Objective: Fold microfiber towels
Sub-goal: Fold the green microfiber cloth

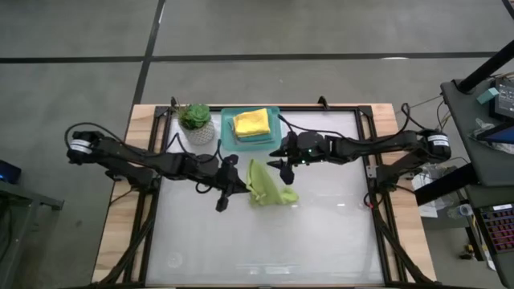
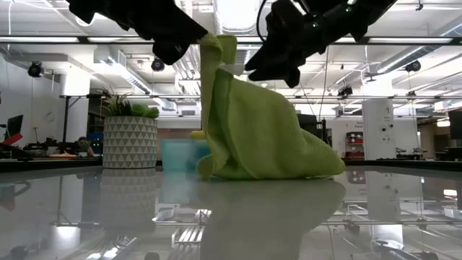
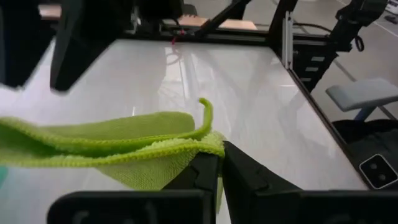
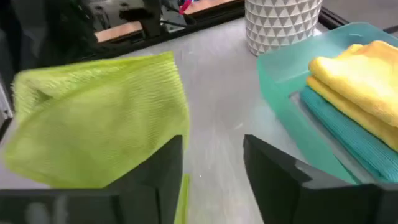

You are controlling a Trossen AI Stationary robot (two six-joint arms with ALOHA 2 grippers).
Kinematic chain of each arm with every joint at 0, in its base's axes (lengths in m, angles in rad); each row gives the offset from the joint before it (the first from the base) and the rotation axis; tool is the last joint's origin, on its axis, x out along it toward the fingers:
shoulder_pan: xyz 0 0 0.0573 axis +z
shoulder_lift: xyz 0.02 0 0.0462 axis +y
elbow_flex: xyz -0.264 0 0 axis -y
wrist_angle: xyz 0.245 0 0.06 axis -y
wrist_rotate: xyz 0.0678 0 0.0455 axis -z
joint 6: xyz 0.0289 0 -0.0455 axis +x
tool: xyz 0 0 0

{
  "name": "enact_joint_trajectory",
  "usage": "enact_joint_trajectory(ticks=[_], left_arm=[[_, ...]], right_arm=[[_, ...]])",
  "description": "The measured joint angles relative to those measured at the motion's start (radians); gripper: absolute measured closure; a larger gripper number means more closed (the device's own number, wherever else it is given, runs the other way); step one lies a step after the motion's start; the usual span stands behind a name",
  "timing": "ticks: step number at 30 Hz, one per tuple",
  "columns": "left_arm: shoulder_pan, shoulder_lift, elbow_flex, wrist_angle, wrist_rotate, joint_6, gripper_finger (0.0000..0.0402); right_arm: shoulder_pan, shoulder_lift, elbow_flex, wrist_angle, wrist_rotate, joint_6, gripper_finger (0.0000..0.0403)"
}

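A lime green microfiber towel (image 1: 271, 190) stands half raised at the middle of the table, its lower part spread on the tabletop (image 2: 289, 166). My left gripper (image 1: 242, 177) reaches in from the left and is shut on the towel's raised part. My right gripper (image 1: 283, 160) hovers open just beyond the towel's far right side, with nothing between its fingers (image 4: 168, 174). A yellow towel (image 1: 251, 122) lies folded on a teal-blue towel (image 4: 348, 130) in the teal tray (image 1: 227, 135) at the far edge. My left gripper pinches a hemmed edge of the green towel (image 3: 208, 149) between its two fingers. Two hems run together there, so it holds more than one layer. The fingers come from the table's left, slanting slightly down. The held part (image 2: 216, 47) is lifted; the rest drapes slack to the table.
A potted plant in a white patterned pot (image 1: 197, 127) stands left of the tray at the far edge. A black frame (image 1: 373, 160) borders the white tabletop, with bare surface toward the near edge (image 1: 265, 249).
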Motion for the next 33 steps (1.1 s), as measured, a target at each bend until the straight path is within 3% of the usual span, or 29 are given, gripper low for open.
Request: enact_joint_trajectory(ticks=[8,19,33], left_arm=[[0.000,0.012,-0.001,0.000,-0.009,-0.005,0.0401],[0.001,0.012,-0.001,-0.001,-0.026,-0.005,0.0401],[0.001,0.012,-0.001,-0.003,-0.025,-0.002,0.0402]], right_arm=[[0.071,0.000,0.003,-0.015,-0.158,-0.072,0.0219],[0.135,0.093,0.003,0.174,-0.159,-0.119,0.0234],[0.125,0.208,0.003,0.172,-0.079,-0.152,0.0276]])
